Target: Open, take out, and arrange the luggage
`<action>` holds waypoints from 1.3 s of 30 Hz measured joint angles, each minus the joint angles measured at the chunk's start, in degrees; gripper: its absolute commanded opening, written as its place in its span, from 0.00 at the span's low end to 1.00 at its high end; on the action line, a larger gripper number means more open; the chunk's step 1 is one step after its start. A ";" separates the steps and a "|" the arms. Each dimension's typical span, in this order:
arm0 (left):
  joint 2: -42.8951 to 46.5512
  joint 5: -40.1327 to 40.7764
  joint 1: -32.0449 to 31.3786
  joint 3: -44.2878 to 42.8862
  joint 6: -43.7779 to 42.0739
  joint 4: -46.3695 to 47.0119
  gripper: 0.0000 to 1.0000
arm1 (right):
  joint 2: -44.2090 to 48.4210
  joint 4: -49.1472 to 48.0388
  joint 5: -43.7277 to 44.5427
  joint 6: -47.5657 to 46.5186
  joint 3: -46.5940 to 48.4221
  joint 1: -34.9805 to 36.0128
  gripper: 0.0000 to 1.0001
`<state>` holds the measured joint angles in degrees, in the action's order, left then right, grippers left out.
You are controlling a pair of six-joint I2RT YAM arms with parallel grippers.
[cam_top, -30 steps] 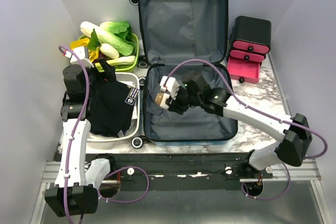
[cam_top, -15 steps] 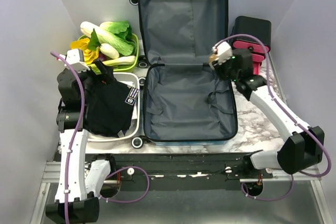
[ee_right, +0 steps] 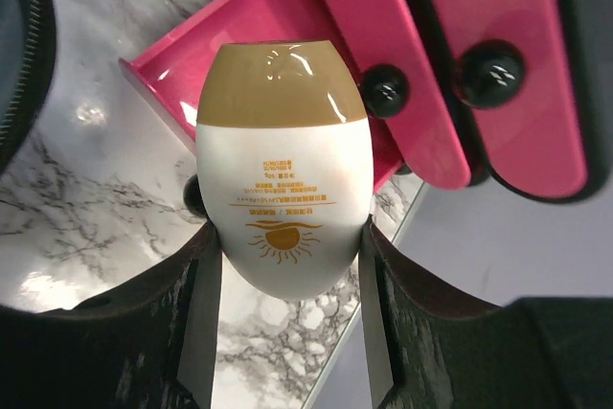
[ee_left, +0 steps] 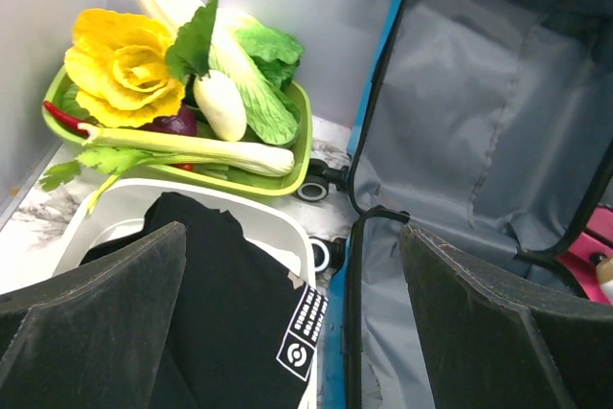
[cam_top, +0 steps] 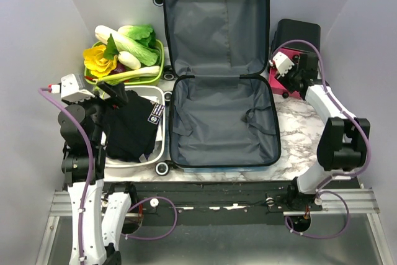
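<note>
The luggage (cam_top: pixel 217 91) lies open in the middle of the table, lid up at the back, its grey lining (ee_left: pixel 479 122) bare. My right gripper (ee_right: pixel 287 246) is shut on a white bottle (ee_right: pixel 283 170) with a tan cap and a sun print. It holds the bottle just over the open pink drawer (ee_right: pixel 182 74) at the right; in the top view the gripper (cam_top: pixel 291 74) sits at that drawer. My left gripper (ee_left: pixel 292 237) is open and empty above the black garment (ee_left: pixel 220 313) in the white bin (cam_top: pixel 158 94).
A black box with pink drawers (cam_top: pixel 298 38) stands at the back right by the wall. A green tray (cam_top: pixel 158 69) of toy vegetables sits back left, behind the bin. Marble tabletop (cam_top: pixel 304 128) shows to the right of the luggage.
My right arm swung from inside the luggage out to the right, carrying the bottle to the pink drawer. My left arm pulled back toward the near left, still open.
</note>
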<state>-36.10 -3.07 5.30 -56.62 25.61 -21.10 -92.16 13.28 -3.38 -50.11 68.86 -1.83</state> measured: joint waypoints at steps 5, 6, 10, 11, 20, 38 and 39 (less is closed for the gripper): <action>1.49 3.82 0.00 0.07 1.53 -2.75 0.99 | -8.92 -0.85 -1.05 -5.07 4.15 -1.22 0.01; 1.64 4.22 0.00 0.09 1.81 -3.30 0.99 | -10.14 -1.60 -1.14 -5.51 4.83 -1.31 0.02; 2.40 5.49 0.00 0.28 2.99 -4.92 0.99 | -13.31 -4.20 -1.46 -7.30 6.86 -1.40 0.08; 2.62 5.86 0.00 0.42 3.30 -5.07 0.99 | -13.86 -4.81 -1.46 -7.96 7.19 -1.40 0.11; 3.32 7.63 0.00 0.63 5.57 -5.27 0.99 | -17.05 -6.14 -1.40 -12.48 7.54 -2.05 0.52; 8.59 7.80 0.00 2.12 6.05 -4.87 0.99 | -13.62 -3.87 -0.42 -13.53 4.81 -2.47 0.81; 8.85 7.80 0.00 2.12 5.92 -4.87 0.99 | -12.66 -3.78 -0.44 -12.83 4.11 -2.47 0.81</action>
<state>-27.24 4.73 5.30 -54.50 31.53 -25.98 -104.81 9.50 -3.81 -62.94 72.97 -4.29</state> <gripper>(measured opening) 0.988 0.804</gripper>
